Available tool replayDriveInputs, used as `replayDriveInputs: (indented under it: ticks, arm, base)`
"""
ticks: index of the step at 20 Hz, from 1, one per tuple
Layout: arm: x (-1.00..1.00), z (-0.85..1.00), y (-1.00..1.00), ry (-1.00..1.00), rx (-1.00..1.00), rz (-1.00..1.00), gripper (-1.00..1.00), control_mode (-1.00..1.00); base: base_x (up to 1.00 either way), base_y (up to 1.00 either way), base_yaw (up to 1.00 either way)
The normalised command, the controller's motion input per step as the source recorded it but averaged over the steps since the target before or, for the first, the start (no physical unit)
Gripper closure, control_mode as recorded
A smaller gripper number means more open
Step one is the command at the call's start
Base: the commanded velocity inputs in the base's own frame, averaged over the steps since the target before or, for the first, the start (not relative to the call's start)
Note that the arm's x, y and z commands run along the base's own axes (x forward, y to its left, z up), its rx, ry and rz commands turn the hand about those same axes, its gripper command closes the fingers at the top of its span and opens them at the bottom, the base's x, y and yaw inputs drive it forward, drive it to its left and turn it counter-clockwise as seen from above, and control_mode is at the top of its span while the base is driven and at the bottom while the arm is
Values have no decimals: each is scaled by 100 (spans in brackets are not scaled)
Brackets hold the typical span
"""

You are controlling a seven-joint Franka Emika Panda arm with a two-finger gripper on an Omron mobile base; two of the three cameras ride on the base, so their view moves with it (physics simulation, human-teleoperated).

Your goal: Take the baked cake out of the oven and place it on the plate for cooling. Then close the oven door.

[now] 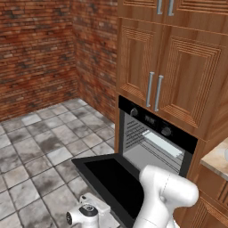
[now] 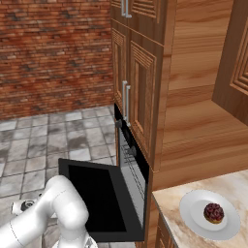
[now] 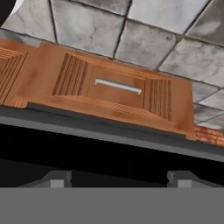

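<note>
The cake (image 2: 213,212), a small dark brown lump, sits on the white round plate (image 2: 193,219) on the marble counter to the right of the oven. The black oven (image 1: 153,149) stands open, its glossy oven door (image 1: 109,178) folded down flat over the floor; the door (image 2: 99,193) also shows from the right. My hand hangs low at the door's front edge. In the hand view my gripper (image 3: 119,180) is open, its fingertips (image 3: 54,179) wide apart, facing the dark edge of the door (image 3: 109,151). Nothing is held.
A pale flat tray (image 1: 162,143) lies on a rack inside the oven. A wooden drawer front (image 3: 109,87) with a silver handle shows beyond the door edge. Wooden cabinets (image 1: 178,75) rise above the oven. Grey floor tiles (image 1: 40,151) spread to the left, up to brick walls.
</note>
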Motion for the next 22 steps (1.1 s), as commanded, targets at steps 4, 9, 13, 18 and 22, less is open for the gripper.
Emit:
replayDriveInputs:
  ticks: [4, 9, 13, 18, 22]
  arm:
    - [30, 17, -19, 0, 0, -9, -100, -100]
    - [33, 15, -32, -1, 0, -6, -100, -100]
    - [23, 15, -41, -8, 0, -4, -100, -100]
    - [18, 15, -46, -9, -2, -4, -100, -100]
    - [26, 29, -55, 0, -2, -3, -100, -100]
  base:
    - [0, 0, 0]
    - [0, 0, 0]
    - [0, 0, 0]
    - [0, 0, 0]
    - [0, 0, 0]
